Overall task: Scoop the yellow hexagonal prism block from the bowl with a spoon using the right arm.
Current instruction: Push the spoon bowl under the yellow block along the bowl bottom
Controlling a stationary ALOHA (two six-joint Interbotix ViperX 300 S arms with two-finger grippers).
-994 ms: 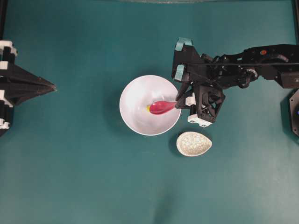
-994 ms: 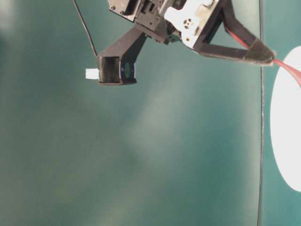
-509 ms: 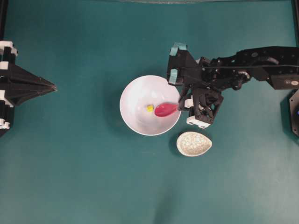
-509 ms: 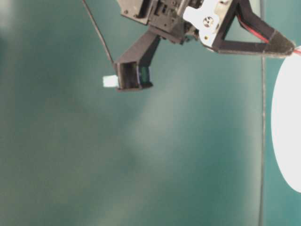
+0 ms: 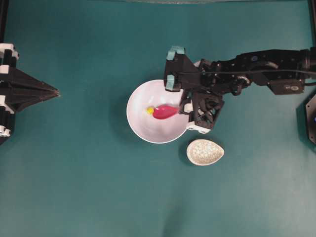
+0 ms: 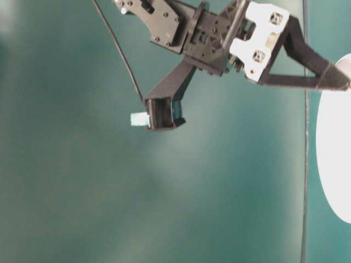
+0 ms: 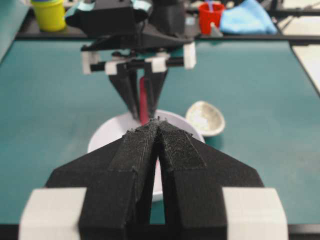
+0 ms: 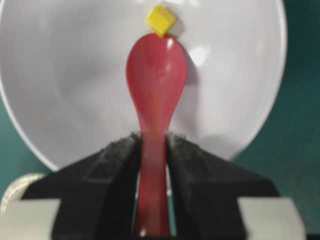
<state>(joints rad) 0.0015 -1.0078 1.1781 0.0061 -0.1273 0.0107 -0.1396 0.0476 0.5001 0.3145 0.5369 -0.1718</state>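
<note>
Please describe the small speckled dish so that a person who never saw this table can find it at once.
Find the large white bowl near the middle of the green table. Just beside its lower right rim, apart from it, lies the speckled dish. It is oval, far smaller than the bowl, and cream with fine mottling.

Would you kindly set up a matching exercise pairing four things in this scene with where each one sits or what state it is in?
Things:
1. yellow block
2. red spoon
3. speckled spoon rest
4. left gripper

States:
A. shut on nothing, away from the bowl
B. clamped by its handle in the right gripper
C. on the teal mat, outside the white bowl
D. inside the bowl, at the spoon's tip

Pairs: 1-D, 2-B, 3-C, 4-A
</note>
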